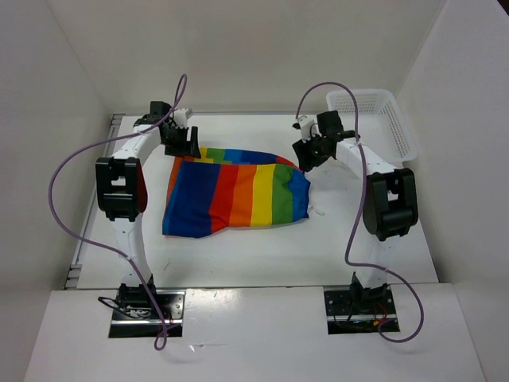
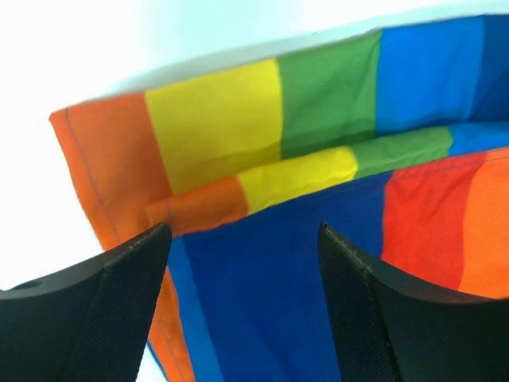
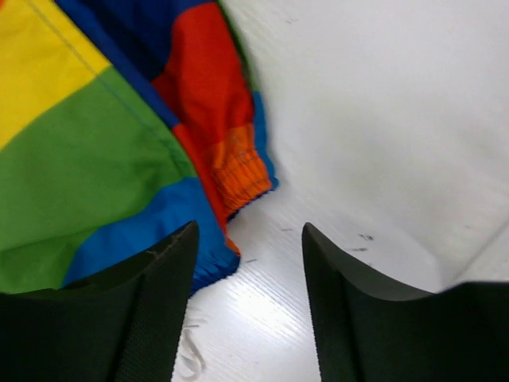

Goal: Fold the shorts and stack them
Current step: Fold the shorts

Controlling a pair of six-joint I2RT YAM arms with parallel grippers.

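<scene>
White table [image 1: 262, 255], shorts [image 1: 238, 195] (far corners occluded)

overhead view, 2 wrist close-ups on shorts [image 1: 235, 195]

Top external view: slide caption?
Left gripper and right gripper, both open, at the far corners of the rainbow shorts on the table; white basket far right.

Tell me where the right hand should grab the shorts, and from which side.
Pinch the gathered corner of the shorts, coming down from above on their right edge. It looks bunched and thick there, sticks out past the flat cloth, and lies beside the open right hand.
</scene>
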